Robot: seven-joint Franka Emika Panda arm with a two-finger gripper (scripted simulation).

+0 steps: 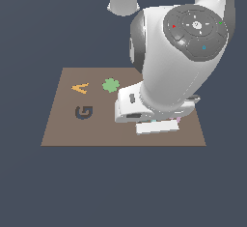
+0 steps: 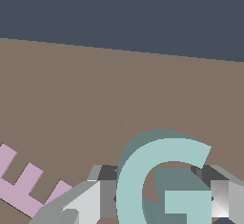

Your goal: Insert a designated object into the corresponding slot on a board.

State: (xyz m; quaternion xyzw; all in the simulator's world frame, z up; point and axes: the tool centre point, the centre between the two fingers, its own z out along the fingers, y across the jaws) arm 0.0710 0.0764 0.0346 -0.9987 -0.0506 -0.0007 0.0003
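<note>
Both fingers (image 2: 86, 201) flanked the G (image 2: 157, 180) near the board's (image 1: 62, 124) edge, so I judged squeezing squarely before lifting toward the slot (image 1: 83, 112) wisest, contact being unclear.

Even, flat rendered light, no glare; both views are soft and slightly blurry (wrist view sharper), shadows faint.

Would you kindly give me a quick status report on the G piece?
Gripper low over the board, jaws either side of teal G; closure unclear. G-shaped slot empty. Pink E lies beside.
</note>
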